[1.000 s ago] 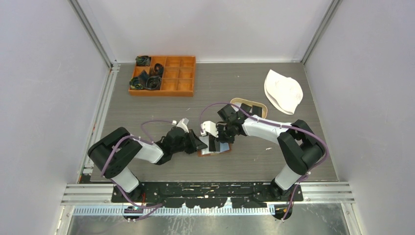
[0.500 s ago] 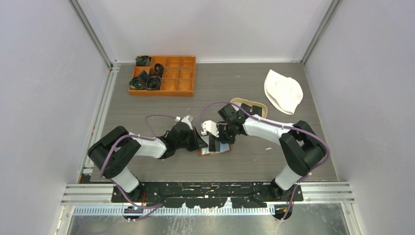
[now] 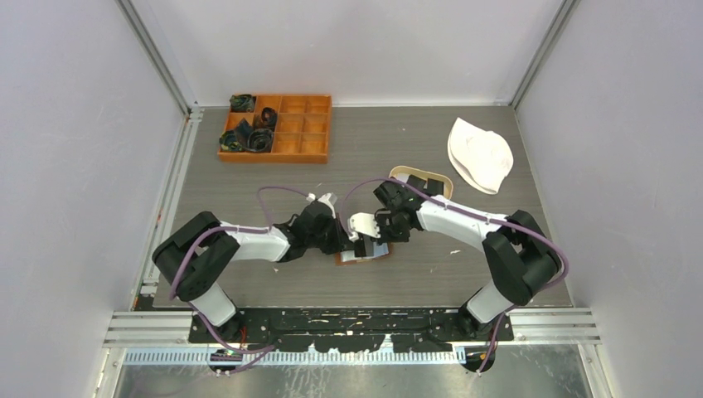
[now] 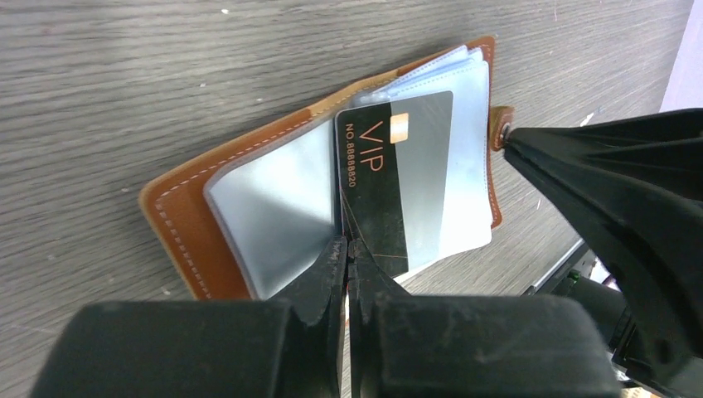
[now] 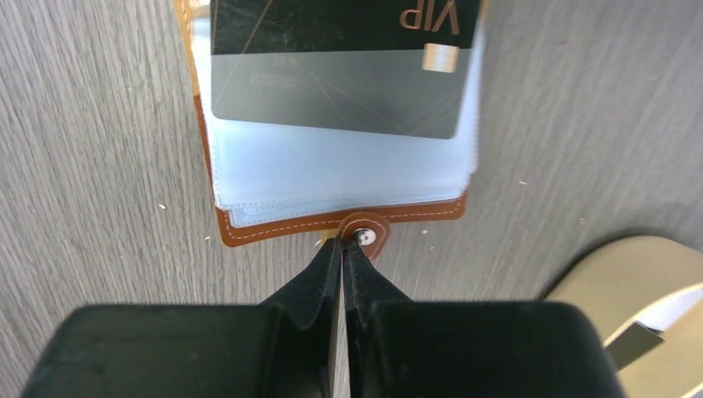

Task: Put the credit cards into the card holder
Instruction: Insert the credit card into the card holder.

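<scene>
The card holder (image 4: 186, 236) (image 5: 273, 228) (image 3: 366, 256), brown leather with clear sleeves, lies open on the table between the arms. A black VIP credit card (image 4: 398, 178) (image 5: 348, 79) sits partly inside a sleeve. My left gripper (image 4: 346, 247) (image 3: 351, 240) is shut, its tips against the card's near corner; a pinch on the card cannot be told. My right gripper (image 5: 341, 245) (image 3: 370, 240) is shut, its tips touching the holder's snap tab (image 5: 365, 232) beside the stud. More dark cards (image 3: 424, 183) lie in the oval tray.
An oval tan tray (image 3: 400, 172) (image 5: 613, 274) stands just behind the right gripper. An orange compartment box (image 3: 298, 128) with dark items is at the back left, and a white cloth (image 3: 479, 153) at the back right.
The left arm has stayed at the card holder and its gripper has closed. The right gripper has shifted slightly to the right and stays at the holder's far edge.
</scene>
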`<move>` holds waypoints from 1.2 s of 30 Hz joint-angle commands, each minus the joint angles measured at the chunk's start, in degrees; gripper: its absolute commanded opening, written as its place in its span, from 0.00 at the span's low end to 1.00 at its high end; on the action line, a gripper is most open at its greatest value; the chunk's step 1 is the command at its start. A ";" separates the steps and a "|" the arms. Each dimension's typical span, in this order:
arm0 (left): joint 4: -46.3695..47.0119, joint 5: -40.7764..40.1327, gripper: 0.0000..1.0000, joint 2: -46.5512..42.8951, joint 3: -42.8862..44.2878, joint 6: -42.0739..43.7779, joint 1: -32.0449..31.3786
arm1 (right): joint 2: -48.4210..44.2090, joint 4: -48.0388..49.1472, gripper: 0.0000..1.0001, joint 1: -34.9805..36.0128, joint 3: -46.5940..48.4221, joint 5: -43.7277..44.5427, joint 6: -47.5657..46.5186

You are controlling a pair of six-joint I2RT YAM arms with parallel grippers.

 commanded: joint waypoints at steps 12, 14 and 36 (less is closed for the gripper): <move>-0.21 0.23 0.02 1.77 1.91 0.92 -2.01 | 4.12 -1.13 0.11 1.70 -0.28 0.00 -2.11; 0.30 -0.46 0.03 0.42 1.07 0.90 -1.96 | 4.04 -1.04 0.10 1.75 -0.22 -0.08 -1.89; -6.57 1.96 0.02 6.36 7.66 5.13 -0.34 | 3.77 -1.23 0.10 1.70 -0.02 -0.82 -1.35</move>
